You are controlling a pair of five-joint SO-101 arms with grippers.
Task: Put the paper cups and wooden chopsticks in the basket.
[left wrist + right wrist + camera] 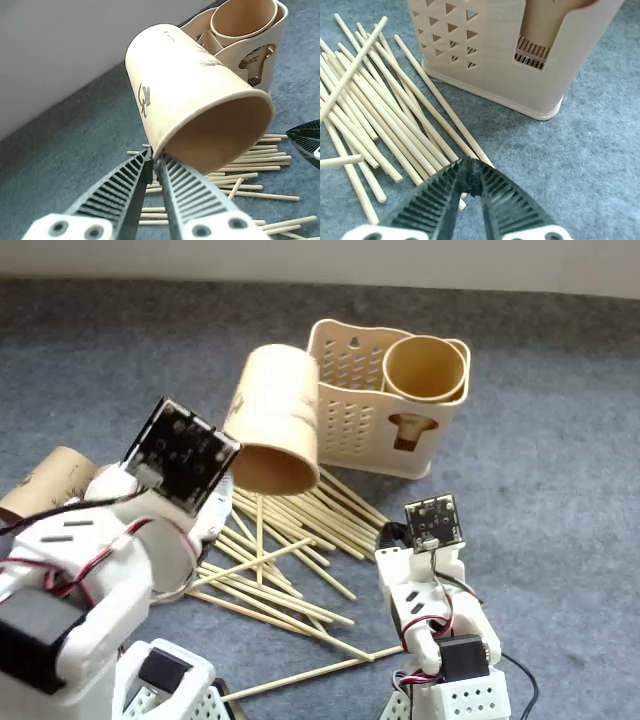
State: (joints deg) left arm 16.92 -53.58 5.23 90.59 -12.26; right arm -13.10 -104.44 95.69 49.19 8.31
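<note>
Basket (345,410) stands far on the grey carpet (560,490), a paper cup (425,368) upright in its right compartment. My left jaws are clenched on the rim of a second cup (190,90), tipped in the air just left of the basket. Wooden chopsticks (290,550) lie scattered nearer; my right jaws are clenched tight at their right edge.
</note>
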